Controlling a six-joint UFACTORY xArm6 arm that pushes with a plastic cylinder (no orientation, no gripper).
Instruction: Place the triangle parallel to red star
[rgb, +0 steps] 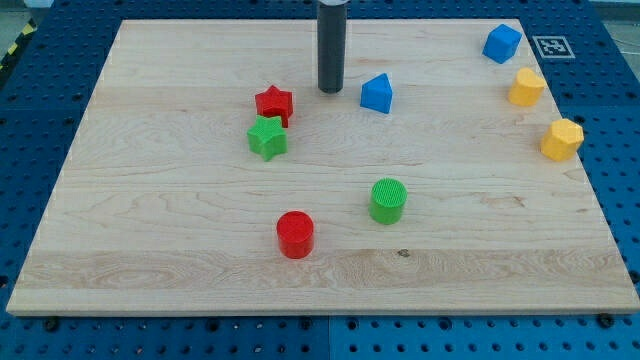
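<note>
The blue triangle (377, 94) lies on the wooden board (180, 260) right of centre near the view's top. The red star (273, 103) lies to its left at about the same height, touching the green star (267, 138) just below it. My tip (331, 90) rests on the board between the red star and the blue triangle, closer to the triangle, a small gap left of it and not touching either block.
A green cylinder (387, 200) and a red cylinder (295, 234) stand lower on the board. A blue cube (502, 43) and two yellow blocks (526, 87) (562, 139) sit along the view's right edge.
</note>
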